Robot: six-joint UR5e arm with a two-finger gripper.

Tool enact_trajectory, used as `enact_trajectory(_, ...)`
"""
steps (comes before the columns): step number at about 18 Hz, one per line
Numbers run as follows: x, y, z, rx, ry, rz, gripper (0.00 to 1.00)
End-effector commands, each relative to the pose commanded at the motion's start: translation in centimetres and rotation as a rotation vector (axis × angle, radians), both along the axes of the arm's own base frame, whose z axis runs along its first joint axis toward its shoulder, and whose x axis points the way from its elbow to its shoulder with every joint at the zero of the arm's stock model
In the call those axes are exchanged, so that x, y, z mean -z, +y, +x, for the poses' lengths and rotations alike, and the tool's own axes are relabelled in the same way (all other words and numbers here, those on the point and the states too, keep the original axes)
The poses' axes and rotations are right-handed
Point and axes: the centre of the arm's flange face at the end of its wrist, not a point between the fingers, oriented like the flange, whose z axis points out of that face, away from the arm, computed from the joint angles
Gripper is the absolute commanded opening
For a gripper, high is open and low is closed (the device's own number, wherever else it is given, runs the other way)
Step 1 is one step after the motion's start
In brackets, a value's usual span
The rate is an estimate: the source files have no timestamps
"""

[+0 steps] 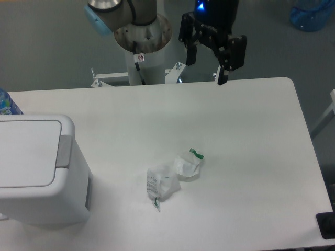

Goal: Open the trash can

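Note:
The trash can [36,167] is a large boxy white bin at the table's left edge. Its flat lid [26,151] is shut, with a grey push-button strip [64,151] on the right side of the lid. My gripper [207,69] hangs over the table's far edge, up and to the right of the bin and far from it. Its two black fingers [224,73] are spread apart and hold nothing.
Two crumpled white wrappers [172,178] with green bits lie near the table's middle. The arm's base column [142,47] stands behind the far edge. A blue bottle top [6,104] shows at the far left, and a blue container [313,13] sits on the floor at top right.

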Motion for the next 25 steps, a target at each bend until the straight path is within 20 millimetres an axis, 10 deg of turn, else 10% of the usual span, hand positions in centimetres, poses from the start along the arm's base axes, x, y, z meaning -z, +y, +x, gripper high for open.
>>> enact_trajectory(12,0.0,1.5,-0.4,-0.205,-0.060,0.088,1.00)
enact_trajectory(25,2.3,10.1,3.9,-0.488,-0.255,0.260,1.00)
